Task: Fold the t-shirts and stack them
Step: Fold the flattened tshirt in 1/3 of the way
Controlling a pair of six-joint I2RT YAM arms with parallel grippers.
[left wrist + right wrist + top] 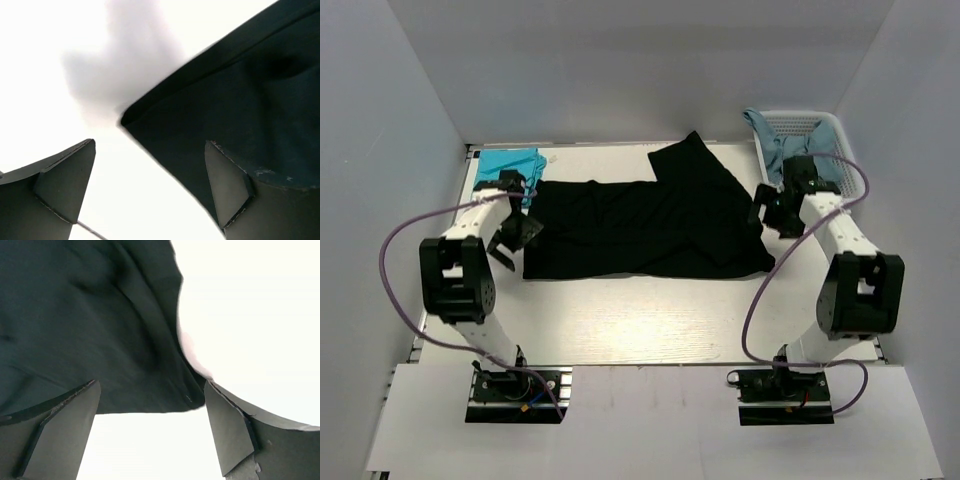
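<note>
The large black cloth t-shirt [640, 225] has a matt, soft surface with shallow wrinkles; seen from the wrist cameras its weave is fine and even. The folded teal cloth t-shirt [510, 160] is also matt, and so is the greyish-blue cloth t-shirt [767, 140]. The white plastic mesh basket [825, 125] looks smooth and hard. The pale table top with a wood-grain pattern [650, 310] is smooth and gives back a bright patch of light. The fingers [60, 185] of the left gripper [150, 145] look like matt dark plastic, with light scuffs along the edges; those of the right gripper [150, 382] look the same. The purple cables [395, 250] have a smooth sheath.
</note>
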